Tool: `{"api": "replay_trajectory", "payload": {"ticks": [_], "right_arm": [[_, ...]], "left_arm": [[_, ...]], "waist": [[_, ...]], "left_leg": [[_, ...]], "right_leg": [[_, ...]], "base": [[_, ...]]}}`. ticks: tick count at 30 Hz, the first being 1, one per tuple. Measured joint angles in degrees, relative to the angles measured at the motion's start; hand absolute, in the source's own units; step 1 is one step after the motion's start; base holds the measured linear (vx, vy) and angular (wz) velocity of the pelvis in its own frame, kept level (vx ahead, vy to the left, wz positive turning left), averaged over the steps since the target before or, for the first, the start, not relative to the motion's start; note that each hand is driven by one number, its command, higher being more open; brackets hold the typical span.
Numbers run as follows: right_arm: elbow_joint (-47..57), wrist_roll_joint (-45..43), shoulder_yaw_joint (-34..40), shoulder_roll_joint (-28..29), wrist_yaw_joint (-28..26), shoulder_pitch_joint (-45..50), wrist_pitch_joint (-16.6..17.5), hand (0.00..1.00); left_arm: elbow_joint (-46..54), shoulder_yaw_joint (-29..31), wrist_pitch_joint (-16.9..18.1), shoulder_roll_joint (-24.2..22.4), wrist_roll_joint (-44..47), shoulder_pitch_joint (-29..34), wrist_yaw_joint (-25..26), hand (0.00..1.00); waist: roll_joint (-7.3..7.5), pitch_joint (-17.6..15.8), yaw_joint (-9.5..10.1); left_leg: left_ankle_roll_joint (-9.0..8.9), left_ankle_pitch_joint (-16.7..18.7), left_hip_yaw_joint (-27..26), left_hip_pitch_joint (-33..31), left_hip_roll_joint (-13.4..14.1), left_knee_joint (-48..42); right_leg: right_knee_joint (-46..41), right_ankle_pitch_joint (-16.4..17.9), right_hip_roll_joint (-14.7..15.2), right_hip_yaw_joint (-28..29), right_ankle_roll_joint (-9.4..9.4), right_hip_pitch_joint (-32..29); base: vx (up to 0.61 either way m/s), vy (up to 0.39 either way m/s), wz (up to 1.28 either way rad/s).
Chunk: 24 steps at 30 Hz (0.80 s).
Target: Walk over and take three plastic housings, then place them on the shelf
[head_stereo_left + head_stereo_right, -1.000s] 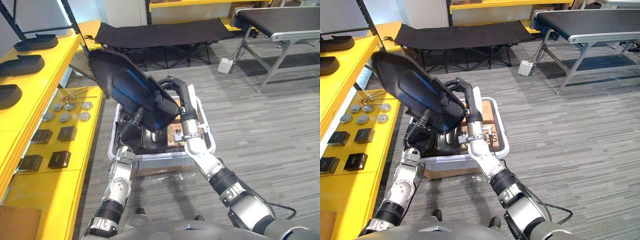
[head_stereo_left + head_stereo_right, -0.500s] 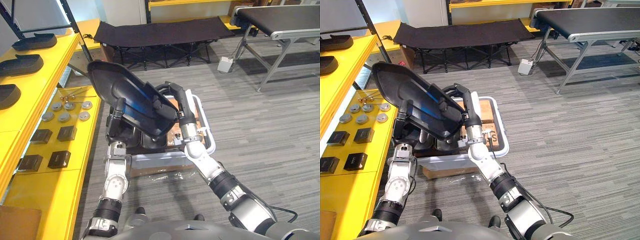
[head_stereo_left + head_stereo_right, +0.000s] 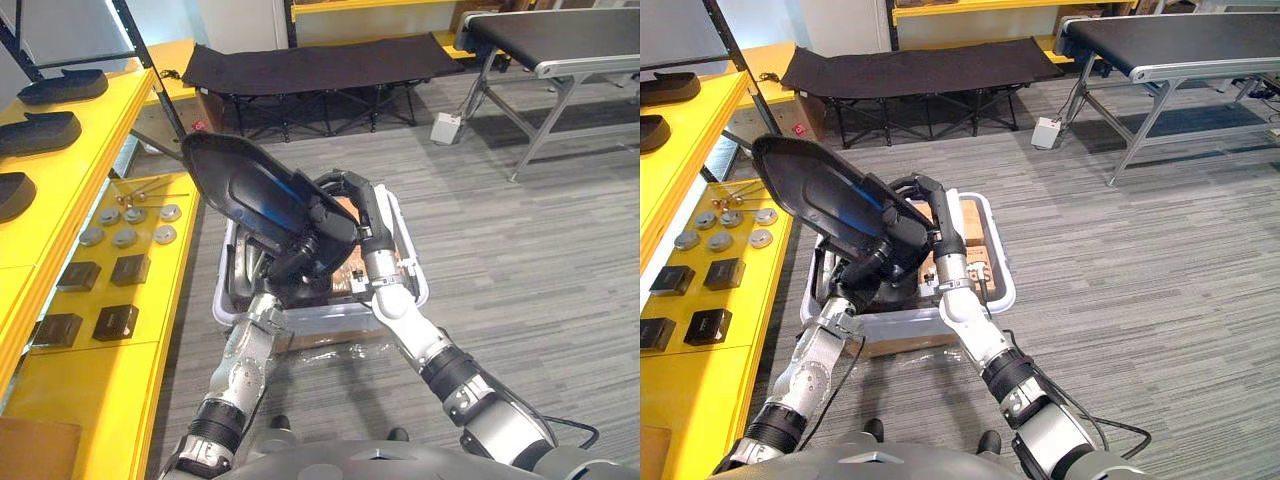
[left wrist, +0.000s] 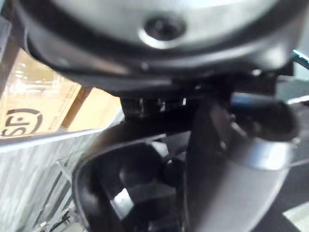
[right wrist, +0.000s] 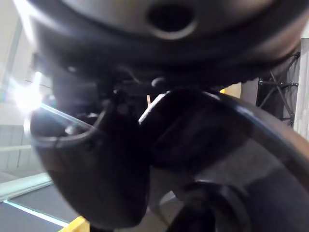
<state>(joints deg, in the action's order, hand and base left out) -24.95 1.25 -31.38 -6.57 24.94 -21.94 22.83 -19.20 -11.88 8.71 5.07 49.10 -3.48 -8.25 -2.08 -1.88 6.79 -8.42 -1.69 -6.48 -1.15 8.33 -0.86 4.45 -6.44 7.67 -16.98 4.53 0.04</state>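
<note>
A large black plastic housing (image 3: 255,195) with a blue sheen is held tilted above the white bin (image 3: 408,290). My right hand (image 3: 352,200) is curled round its right edge, and the rim shows past its thumb (image 5: 96,164) in the right wrist view. My left hand (image 3: 300,258) reaches up under the housing's lower side, its fingers covered by the shell. More dark housings (image 3: 250,275) lie in the bin. On the yellow shelf (image 3: 105,110) at the left rest three black housings (image 3: 50,130).
The lower yellow shelf level holds several round metal discs (image 3: 130,225) and black blocks (image 3: 110,295). A black cot (image 3: 310,65) stands behind the bin and a conveyor table (image 3: 560,40) at the far right. Grey floor lies open to the right.
My left hand has left the housing's left edge and moved in beneath it. The housing has tilted and settled slightly lower over the bin, with the right hand still on its edge.
</note>
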Motion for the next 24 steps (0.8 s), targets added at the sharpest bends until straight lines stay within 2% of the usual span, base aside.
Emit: {"api": "replay_trajectory", "payload": {"ticks": [2,7,11,19,20,24], "right_arm": [[-0.09,-0.91,-0.65,-0.37,-0.06,0.01,-0.03,0.00],[0.00,-2.25,-1.12,-0.29,-0.58,-0.08,-0.03,0.00],[-0.01,-2.40,-1.25,-0.23,-0.74,-0.48,-0.03,0.00],[-0.01,-3.17,-1.29,0.32,-0.89,-1.26,-0.02,0.00],[0.00,-3.63,-1.33,0.43,-0.92,-1.25,-0.02,1.00],[0.02,-4.84,-1.33,0.82,-1.28,-0.73,-0.01,1.00]], "left_arm": [[-0.13,-0.40,0.21,0.27,0.28,0.18,-0.18,0.00],[-0.22,-2.89,4.93,0.59,2.40,1.20,0.84,0.00],[-0.22,-3.63,6.71,-0.38,4.02,1.42,1.89,0.00],[-0.16,-3.86,11.03,-2.25,1.94,1.63,4.80,0.00],[-0.15,-3.86,11.43,-2.52,1.41,1.69,5.38,0.00],[1.34,-3.37,12.61,-3.07,-3.32,1.83,10.27,0.00]], "waist": [[-0.05,0.03,0.04],[-0.28,0.18,0.02],[-0.33,0.21,0.03],[-0.33,0.20,-0.08],[-0.33,0.20,-0.08],[-0.32,0.20,0.07]], "left_leg": [[0.00,0.00,-0.01,0.00,0.00,0.00],[-0.05,0.04,0.00,0.00,0.01,-0.02],[-0.06,0.04,0.00,-0.01,0.01,-0.02],[-0.08,0.10,-0.01,-0.13,0.02,-0.02],[-0.08,0.11,-0.01,-0.14,0.02,-0.02],[-0.07,0.13,-0.01,-0.17,0.02,-0.02]], "right_leg": [[0.00,-0.01,0.01,0.01,0.01,0.00],[0.01,-0.01,0.00,0.01,0.01,0.00],[0.02,-0.01,0.01,-0.03,0.01,0.00],[0.02,0.01,0.01,-0.04,0.00,-0.11],[0.01,0.01,0.01,-0.04,0.00,-0.12],[0.01,0.03,0.02,-0.05,0.00,-0.15]], "base": [[0.00,0.000,0.00],[0.00,0.000,0.00],[0.00,0.000,0.00],[0.00,0.000,0.00],[0.00,0.000,0.00],[0.00,0.000,0.00]]}}
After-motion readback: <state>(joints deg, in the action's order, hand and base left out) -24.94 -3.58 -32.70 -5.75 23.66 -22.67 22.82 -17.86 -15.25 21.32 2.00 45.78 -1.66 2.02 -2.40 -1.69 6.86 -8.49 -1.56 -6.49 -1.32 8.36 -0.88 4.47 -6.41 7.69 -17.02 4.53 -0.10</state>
